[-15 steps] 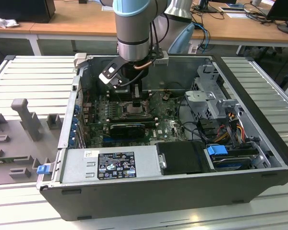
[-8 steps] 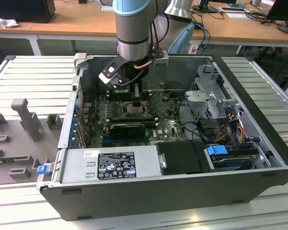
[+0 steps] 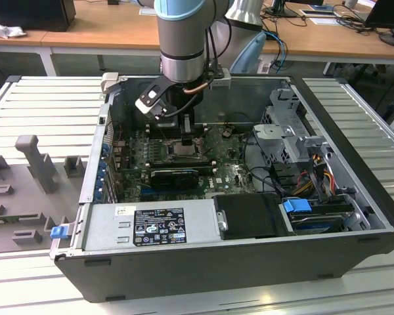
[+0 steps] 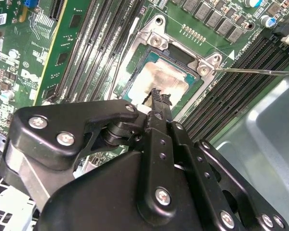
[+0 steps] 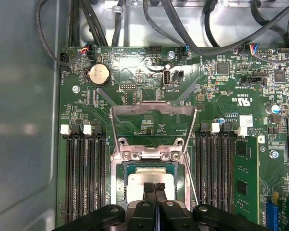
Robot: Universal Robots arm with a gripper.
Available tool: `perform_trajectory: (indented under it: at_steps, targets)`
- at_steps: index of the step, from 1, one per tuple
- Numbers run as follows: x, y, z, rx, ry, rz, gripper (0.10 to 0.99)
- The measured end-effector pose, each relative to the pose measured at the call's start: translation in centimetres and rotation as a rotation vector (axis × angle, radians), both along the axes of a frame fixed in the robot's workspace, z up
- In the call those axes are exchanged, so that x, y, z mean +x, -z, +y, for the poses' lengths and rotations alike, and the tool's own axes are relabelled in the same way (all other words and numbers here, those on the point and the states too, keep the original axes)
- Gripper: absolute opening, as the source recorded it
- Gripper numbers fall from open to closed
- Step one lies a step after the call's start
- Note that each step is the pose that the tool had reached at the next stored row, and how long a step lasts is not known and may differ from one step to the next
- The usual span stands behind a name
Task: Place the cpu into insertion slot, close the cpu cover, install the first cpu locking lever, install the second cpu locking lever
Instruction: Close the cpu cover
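Grey slatted table (image 3: 46, 105) carrying an open computer case (image 3: 217, 269), with office desks (image 3: 98, 29) behind. Just left of centre in the exterior view, my gripper (image 5: 154, 187) hangs over the motherboard (image 5: 207, 91), its fingers pressed together with nothing seen between them. The cpu (image 5: 137, 185) lies flat in the insertion slot (image 5: 119, 183), directly under my fingertips. Beyond them the cpu cover (image 5: 152, 109) stands raised on its hinge.

Bright, even light puts soft glare on the cpu (image 4: 159, 79) and the case wall (image 4: 265, 130).
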State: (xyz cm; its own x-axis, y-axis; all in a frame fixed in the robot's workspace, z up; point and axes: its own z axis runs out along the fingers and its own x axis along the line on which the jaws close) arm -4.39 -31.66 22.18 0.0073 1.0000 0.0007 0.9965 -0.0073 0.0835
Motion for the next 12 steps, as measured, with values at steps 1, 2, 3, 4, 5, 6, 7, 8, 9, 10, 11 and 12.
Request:
perform_trajectory:
  at_steps: [1, 2, 3, 4, 5, 6, 7, 8, 9, 10, 11, 12]
  targets:
    - [0.0, -0.04, 0.0, 0.0, 0.0, 0.0001, 0.106]
    - [0.0, -0.07, 0.0, 0.0, 0.0, 0.0, 0.106]
    - [0.0, -0.1, 0.0, 0.0, 0.0, 0.0, 0.106]
    - [0.0, -0.14, 0.0, 0.0, 0.0, 0.0001, 0.106]
    - [0.0, -0.18, 0.0, 0.0, 0.0, 0.0002, 0.106]
    - [0.0, -0.21, 0.0, 0.0, 0.0, 0.0002, 0.106]
    - [0.0, -0.24, 0.0, 0.0, 0.0, 0.0001, 0.106]
    - [0.0, -0.27, 0.0, 0.0, 0.0, 0.0001, 0.106]
    - [0.0, -0.35, 0.0, 0.0, 0.0, 0.0001, 0.106]
    - [0.0, -0.42, 0.0, 0.0, 0.0, 0.0001, 0.106]
    - [0.0, -0.54, 0.0, 0.0, 0.0, 0.0001, 0.106]
    - [0.0, -0.64, 0.0, 0.0, 0.0, 0.0, 0.106]
